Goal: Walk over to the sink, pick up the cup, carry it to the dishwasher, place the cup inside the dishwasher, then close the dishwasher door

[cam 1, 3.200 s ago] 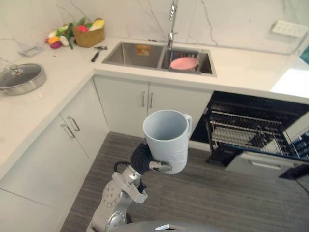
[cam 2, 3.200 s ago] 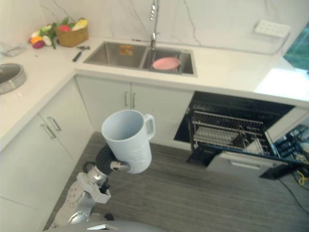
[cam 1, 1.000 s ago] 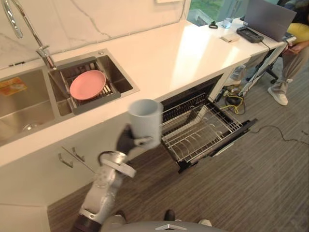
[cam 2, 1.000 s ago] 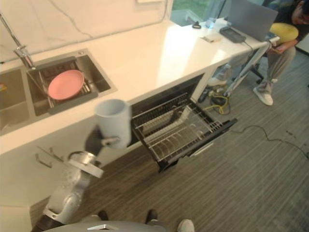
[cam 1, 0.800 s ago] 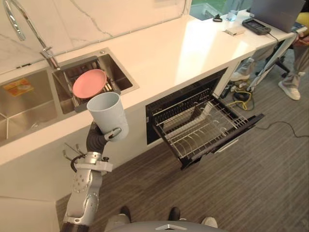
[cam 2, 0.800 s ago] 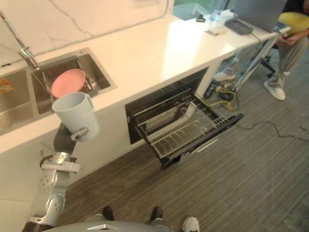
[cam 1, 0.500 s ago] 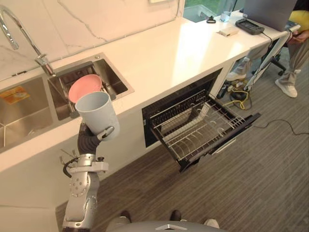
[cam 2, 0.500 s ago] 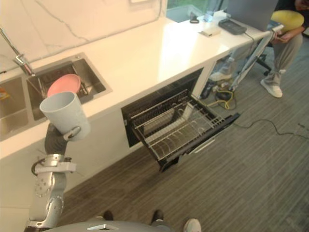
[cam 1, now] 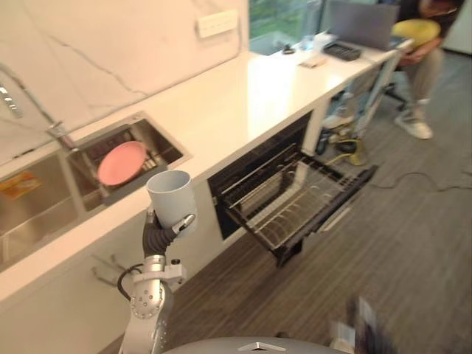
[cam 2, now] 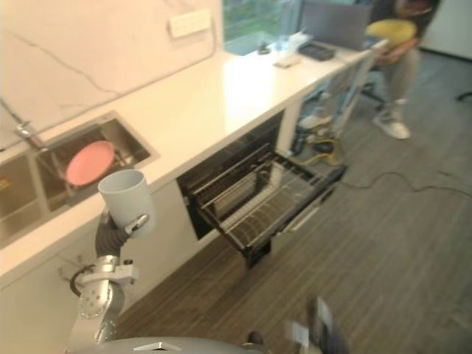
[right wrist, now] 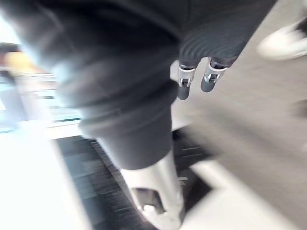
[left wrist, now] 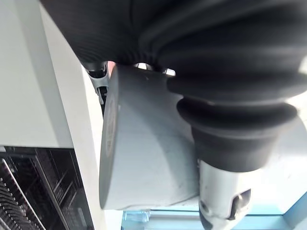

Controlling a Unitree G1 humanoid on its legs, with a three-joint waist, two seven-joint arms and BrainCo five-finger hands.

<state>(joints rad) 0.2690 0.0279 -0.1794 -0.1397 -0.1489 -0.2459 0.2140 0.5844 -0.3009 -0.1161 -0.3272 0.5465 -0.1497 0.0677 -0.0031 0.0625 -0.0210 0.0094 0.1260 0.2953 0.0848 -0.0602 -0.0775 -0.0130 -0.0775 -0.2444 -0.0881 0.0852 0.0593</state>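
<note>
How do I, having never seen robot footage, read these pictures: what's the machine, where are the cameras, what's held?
A humanoid robot in a kitchen. The two wide pictures come from cameras on its head, the two close ones from each wrist. Its left hand has its fingers curled round an upright grey cup. The right hand shows in its wrist view. The counter has a sink with a pink plate; the dishwasher below stands open, rack out.

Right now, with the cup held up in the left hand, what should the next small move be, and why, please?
Probably step toward the robot's right, bringing the cup nearer the dishwasher. The left hand holds the cup upright in front of the counter by the sink, while the pulled-out rack lies well off to its right.
</note>
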